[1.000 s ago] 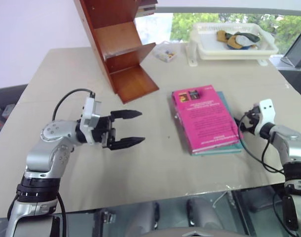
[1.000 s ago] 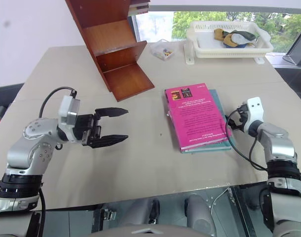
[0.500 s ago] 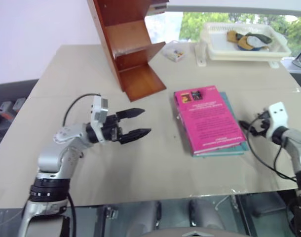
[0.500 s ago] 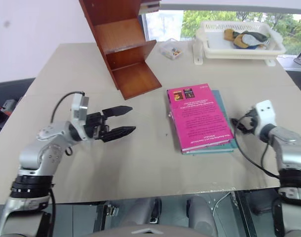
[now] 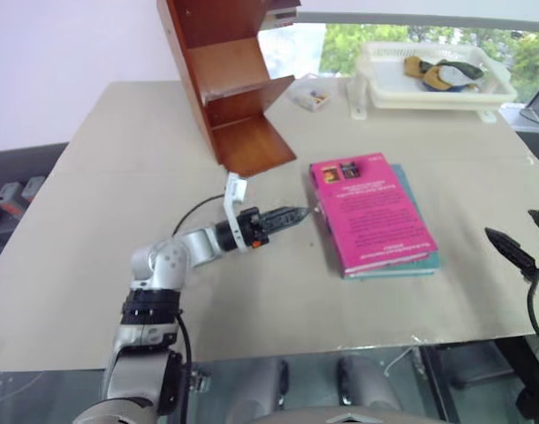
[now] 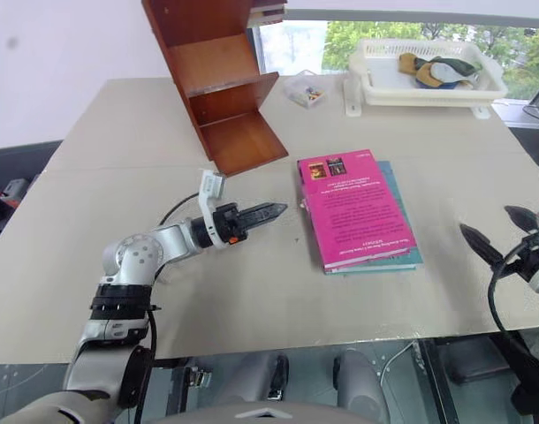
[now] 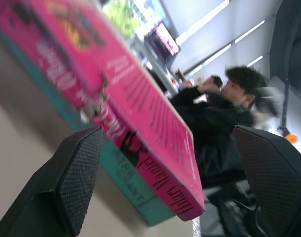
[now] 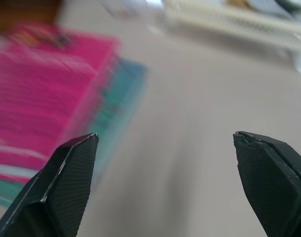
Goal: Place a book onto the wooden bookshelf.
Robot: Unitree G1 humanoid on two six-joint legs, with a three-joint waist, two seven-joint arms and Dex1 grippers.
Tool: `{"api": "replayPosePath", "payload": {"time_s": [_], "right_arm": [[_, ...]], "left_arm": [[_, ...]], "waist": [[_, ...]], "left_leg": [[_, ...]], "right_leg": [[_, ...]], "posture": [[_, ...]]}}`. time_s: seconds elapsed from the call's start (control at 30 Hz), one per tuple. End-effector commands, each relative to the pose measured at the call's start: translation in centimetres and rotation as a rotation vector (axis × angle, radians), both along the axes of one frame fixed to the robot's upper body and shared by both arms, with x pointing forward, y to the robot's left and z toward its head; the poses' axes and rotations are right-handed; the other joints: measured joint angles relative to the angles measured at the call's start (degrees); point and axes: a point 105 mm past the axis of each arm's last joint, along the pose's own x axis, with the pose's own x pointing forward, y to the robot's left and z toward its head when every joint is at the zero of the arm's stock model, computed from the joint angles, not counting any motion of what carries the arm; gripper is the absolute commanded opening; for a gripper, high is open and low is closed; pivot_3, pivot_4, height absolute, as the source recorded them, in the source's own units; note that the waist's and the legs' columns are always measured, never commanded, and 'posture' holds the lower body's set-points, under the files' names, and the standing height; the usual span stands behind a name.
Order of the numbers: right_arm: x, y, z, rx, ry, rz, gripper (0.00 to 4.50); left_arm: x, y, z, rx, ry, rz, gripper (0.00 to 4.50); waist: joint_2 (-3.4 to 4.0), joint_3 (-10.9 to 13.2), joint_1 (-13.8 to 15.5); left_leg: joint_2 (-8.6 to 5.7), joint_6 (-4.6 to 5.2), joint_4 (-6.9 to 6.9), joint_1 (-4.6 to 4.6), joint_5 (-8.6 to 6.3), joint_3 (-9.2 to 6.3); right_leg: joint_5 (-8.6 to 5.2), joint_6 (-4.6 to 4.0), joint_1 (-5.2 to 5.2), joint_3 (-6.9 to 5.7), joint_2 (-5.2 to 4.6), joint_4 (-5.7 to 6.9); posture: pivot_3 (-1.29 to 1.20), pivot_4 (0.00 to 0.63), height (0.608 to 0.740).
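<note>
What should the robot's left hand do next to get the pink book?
Probably slide the left gripper a little further toward the book, so its open fingers meet the near edge. The gripper is low and level, aimed at that edge but still apart from it, and the book lies flat on a teal book.

Two books lie stacked on the bench: one pink book point(image 5: 370, 211) atop one teal-green book point(image 5: 419, 231). One wooden bookshelf point(image 5: 223, 79), one white plastic tray point(image 5: 433, 81), and one small clear container point(image 5: 310, 93) line the bench's far edge.
</note>
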Motion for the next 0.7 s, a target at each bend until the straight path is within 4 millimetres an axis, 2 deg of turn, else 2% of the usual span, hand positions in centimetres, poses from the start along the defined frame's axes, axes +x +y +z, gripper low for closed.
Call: {"api": "replayPosePath", "payload": {"time_s": [0.03,0.23,0.37,0.5,0.7], "right_arm": [[-2.7,2.8,1.7,0.045,-0.036,0.148,4.50],[-5.5,2.9,-0.5,0.087,0.129,0.152,4.50],[-7.4,2.0,-0.5,0.074,0.199,0.131,4.50],[-7.8,1.0,-0.2,0.032,0.203,0.082,4.50],[-8.1,0.9,0.1,0.005,0.202,0.070,4.50]], "left_arm": [[-0.7,-1.3,-1.9,0.122,0.053,-0.077,4.46],[-0.6,-3.4,-3.6,0.137,0.174,-0.109,4.46],[-1.0,-5.0,-3.4,0.062,0.258,-0.136,4.46],[-0.9,-6.3,-3.3,-0.035,0.383,-0.134,4.46],[-0.2,-7.2,-4.0,-0.072,0.509,-0.091,4.46]], "waist": [[-0.02,0.0,0.1],[-0.12,0.0,1.1],[-0.14,0.0,1.1],[-0.22,0.0,0.9],[-0.26,-0.1,1.2]], "left_leg": [[0.00,0.00,-0.01,0.00,0.00,-0.02],[-0.04,0.01,0.00,-0.03,0.00,-0.03],[-0.06,0.01,0.01,-0.05,-0.01,0.01],[-0.02,0.01,0.01,-0.05,-0.01,0.02],[-0.03,0.01,0.02,-0.05,-0.01,0.01]], "right_leg": [[0.00,0.00,0.01,-0.01,0.00,-0.02],[-0.01,-0.01,0.04,-0.03,-0.08,-0.09],[-0.02,0.01,0.04,-0.01,-0.18,-0.12],[-0.02,0.01,0.02,0.01,-0.20,-0.12],[-0.03,0.02,0.03,-0.03,-0.18,-0.12]], "posture": [[0.00,0.150,0.740],[0.00,0.150,0.740],[0.00,0.150,0.740],[0.00,0.150,0.740],[0.00,0.150,0.740]]}}
